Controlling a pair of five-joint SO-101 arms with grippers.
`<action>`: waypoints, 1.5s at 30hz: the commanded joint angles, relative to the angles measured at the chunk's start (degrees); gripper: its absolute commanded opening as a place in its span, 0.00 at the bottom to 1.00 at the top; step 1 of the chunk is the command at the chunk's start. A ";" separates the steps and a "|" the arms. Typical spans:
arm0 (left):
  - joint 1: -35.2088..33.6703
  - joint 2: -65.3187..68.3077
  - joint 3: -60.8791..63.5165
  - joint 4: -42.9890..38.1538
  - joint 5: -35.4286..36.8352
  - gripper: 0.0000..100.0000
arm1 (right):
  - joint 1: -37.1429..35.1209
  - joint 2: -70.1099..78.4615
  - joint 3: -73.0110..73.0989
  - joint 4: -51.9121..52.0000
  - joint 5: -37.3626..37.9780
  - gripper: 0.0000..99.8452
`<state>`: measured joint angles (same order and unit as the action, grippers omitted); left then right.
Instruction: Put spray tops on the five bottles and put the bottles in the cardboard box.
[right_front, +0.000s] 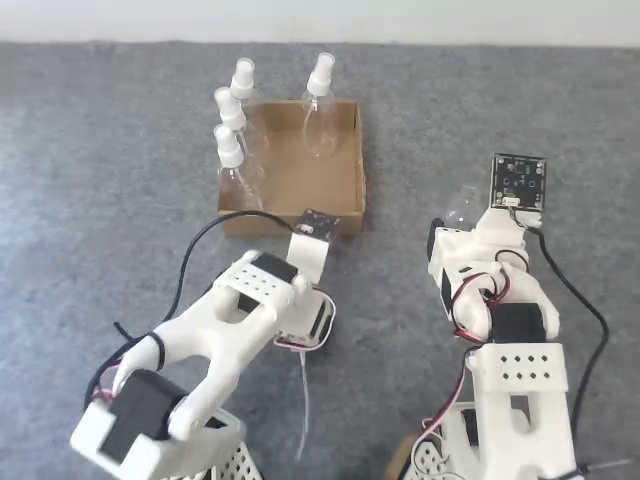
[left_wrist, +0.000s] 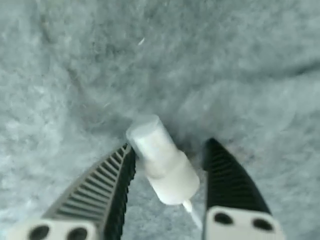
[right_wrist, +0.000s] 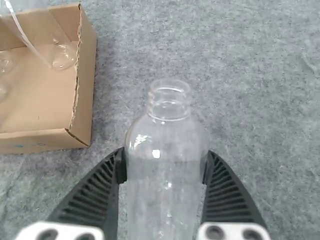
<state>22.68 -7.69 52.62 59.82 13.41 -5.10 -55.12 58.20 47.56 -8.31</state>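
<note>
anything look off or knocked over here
Nothing spilled or damaged. One spray top lies on its side on the carpet inside the open left gripper; the bottle in the right gripper is uncapped.

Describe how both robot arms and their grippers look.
The left arm and right arm have white perforated shells, black motors and black cables; red wires loop on the right. The left gripper and right gripper have black tapered fingers on white bases.
</note>
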 joint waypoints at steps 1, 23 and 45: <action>0.00 -0.18 -2.07 -0.79 -1.05 0.14 | 0.22 -1.19 -0.35 -0.75 -0.26 0.08; -1.67 -16.62 5.32 -3.78 -6.77 0.01 | 0.22 -1.19 -0.35 -1.19 -0.53 0.08; -11.96 -19.60 6.55 -4.13 -9.93 0.03 | -3.47 -1.54 3.34 -5.49 -0.26 0.08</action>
<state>10.73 -32.22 60.62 57.10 4.00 -8.00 -55.12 62.24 43.34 -8.31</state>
